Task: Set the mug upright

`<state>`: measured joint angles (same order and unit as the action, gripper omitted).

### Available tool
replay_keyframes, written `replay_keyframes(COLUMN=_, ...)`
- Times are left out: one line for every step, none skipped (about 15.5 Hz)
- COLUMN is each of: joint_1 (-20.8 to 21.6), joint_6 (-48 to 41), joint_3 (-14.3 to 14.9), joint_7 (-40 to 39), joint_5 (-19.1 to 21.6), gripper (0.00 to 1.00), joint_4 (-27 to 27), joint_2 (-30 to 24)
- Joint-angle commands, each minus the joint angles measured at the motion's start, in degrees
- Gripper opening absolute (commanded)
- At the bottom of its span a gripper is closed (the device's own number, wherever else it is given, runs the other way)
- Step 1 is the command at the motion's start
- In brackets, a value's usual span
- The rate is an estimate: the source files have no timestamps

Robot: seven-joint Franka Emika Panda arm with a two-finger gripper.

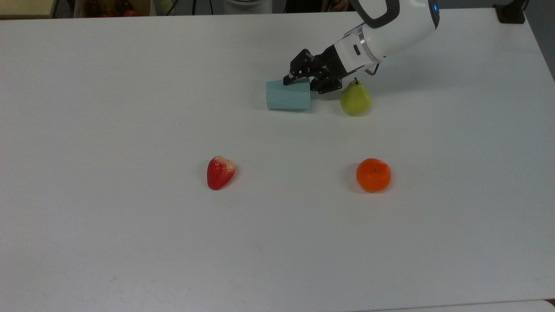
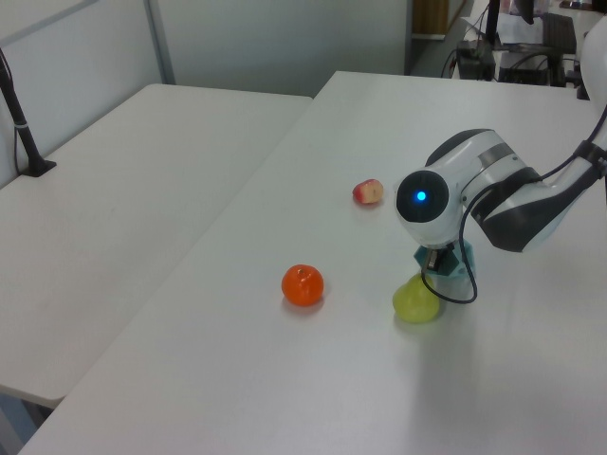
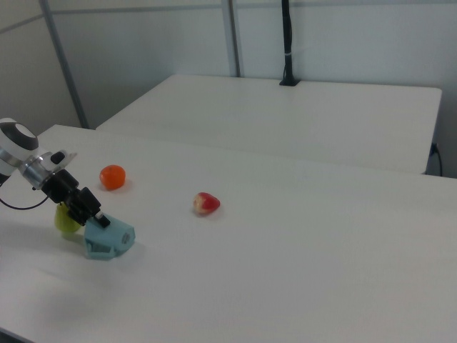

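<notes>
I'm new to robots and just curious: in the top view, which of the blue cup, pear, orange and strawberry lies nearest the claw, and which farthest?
1. Pale blue faceted mug, lying on its side right at the claw.
2. Green pear, just to the top view's right.
3. Round orange, lower right.
4. Red strawberry, lower left.
</notes>
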<state>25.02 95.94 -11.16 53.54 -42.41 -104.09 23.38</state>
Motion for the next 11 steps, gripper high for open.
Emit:
replay_keyframes(joint_1=0.03, joint_6=-0.84, joint_3=0.17, joint_7=0.6, joint_5=-0.3, gripper=0.17, joint_4=0.29, joint_2=0.53)
replay_keyframes(joint_1=0.03, joint_6=-1.19, joint_3=0.26, joint_7=0.6, joint_5=-0.3, gripper=0.15, joint_4=0.29, joint_2=0.1)
replay_keyframes(joint_1=-0.15, joint_6=-2.41, joint_3=0.35, joint_7=0.43, joint_5=-0.3, gripper=0.12, joint_4=0.55, joint_2=-0.43)
replay_keyframes(joint_1=-0.67, joint_6=-2.95, joint_3=0.35, joint_7=-0.36, joint_5=-0.22, gripper=0.08, joint_4=0.55, joint_2=-1.31)
replay_keyframes(joint_1=-1.02, joint_6=-3.12, joint_3=0.44, joint_7=-1.67, joint_5=-0.22, gripper=0.07, joint_4=0.55, joint_2=-2.18)
replay_keyframes(joint_1=-1.37, joint_6=-3.47, joint_3=0.44, joint_7=-2.9, joint_5=-0.04, gripper=0.05, joint_4=0.55, joint_2=-2.72)
replay_keyframes(joint_1=-1.99, joint_6=-3.83, joint_3=0.44, joint_7=-3.61, joint_5=0.05, gripper=0.04, joint_4=0.64, joint_2=-3.16)
replay_keyframes(joint_1=-2.34, joint_6=-3.83, joint_3=0.44, joint_7=-4.22, joint_5=0.14, gripper=0.04, joint_4=0.64, joint_2=-3.68)
replay_keyframes(joint_1=-2.87, joint_6=-3.92, joint_3=0.44, joint_7=-4.84, joint_5=0.22, gripper=0.03, joint_4=0.64, joint_2=-4.12)
replay_keyframes(joint_1=-3.31, joint_6=-3.92, joint_3=0.44, joint_7=-5.72, joint_5=0.49, gripper=0.02, joint_4=0.64, joint_2=-4.91)
replay_keyframes(joint_1=-3.57, joint_6=-3.92, joint_3=0.44, joint_7=-6.68, joint_5=0.66, gripper=0.02, joint_4=0.73, joint_2=-5.61)
